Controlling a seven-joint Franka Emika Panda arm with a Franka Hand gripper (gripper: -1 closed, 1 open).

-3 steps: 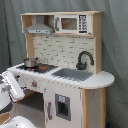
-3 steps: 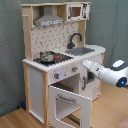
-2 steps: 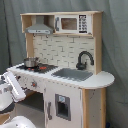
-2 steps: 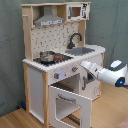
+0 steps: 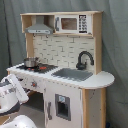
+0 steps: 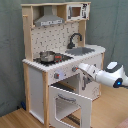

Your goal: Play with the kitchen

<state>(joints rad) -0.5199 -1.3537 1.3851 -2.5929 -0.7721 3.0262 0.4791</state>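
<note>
I see kitchen (image 6: 60,65) oven door (image 6: 70,102) open in second exterior view only; arm (image 6: 102,75) by stove front, fingers state unclear; steel pot (image 5: 31,62) on stove.

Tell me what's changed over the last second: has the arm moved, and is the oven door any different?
Little has changed. The arm has crept slightly toward the kitchen front, its tool now near the panel just above the oven door. Nothing was taken hold of or let go. The oven door stays swung open, and the pot stays on the stove.
</note>
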